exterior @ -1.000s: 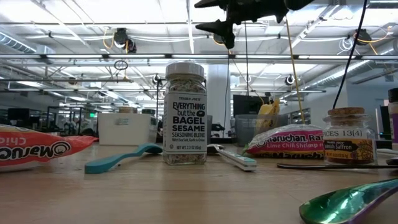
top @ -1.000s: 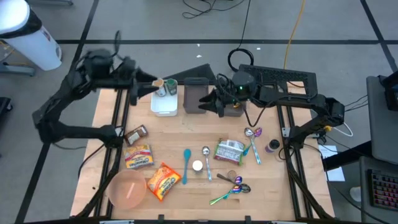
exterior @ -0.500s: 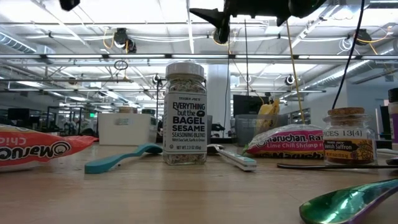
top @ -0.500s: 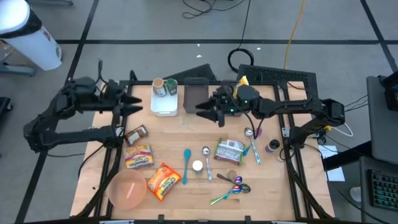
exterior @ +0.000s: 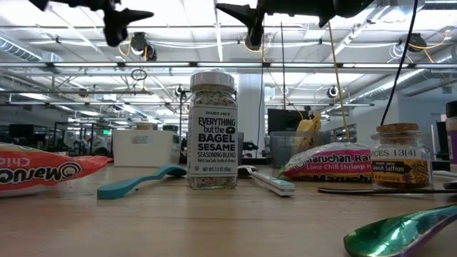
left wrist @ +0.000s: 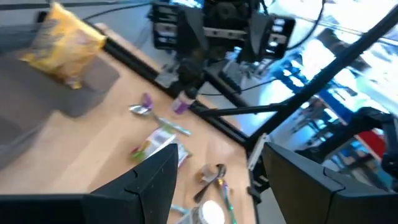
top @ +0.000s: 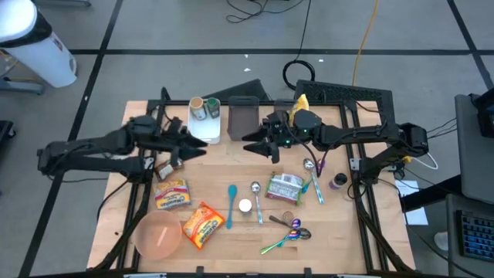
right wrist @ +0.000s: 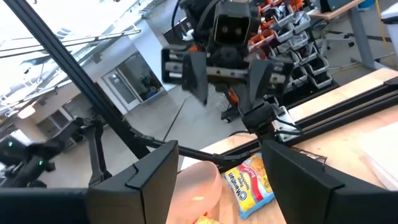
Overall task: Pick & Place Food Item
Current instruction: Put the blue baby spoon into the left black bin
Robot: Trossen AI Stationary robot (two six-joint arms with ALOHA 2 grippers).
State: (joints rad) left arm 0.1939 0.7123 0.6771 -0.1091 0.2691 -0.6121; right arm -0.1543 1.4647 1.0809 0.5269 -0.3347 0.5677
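I have both arms up off the desk (top: 340, 208), neither carrying anything. The left gripper (top: 199, 151) hangs over the left half, near the far edge, just beside the white tray (top: 204, 133) and the small brown packet (top: 169, 165); its jaws are spread and empty, which its own wrist view confirms, with open air between the fingers (left wrist: 158, 180). The right gripper (top: 248, 143) hovers near the middle of the far edge, in front of the grey bin (top: 241, 117), jaws likewise spread with nothing between them.

The task names no particular food. Candidates lie toward the near-left corner: the yellow noodle packet (top: 171, 194) and the orange packet (top: 202, 225), beside the pink bowl (top: 158, 234). The green noodle packet (top: 284, 187) sits right of centre, the seasoning jar (exterior: 212, 130) upright mid-desk.

My judgement: jaws are held wide as pre-grasp posture, and the height keeps fingers clear of clutter. The left arm is already on its way down for a pick.
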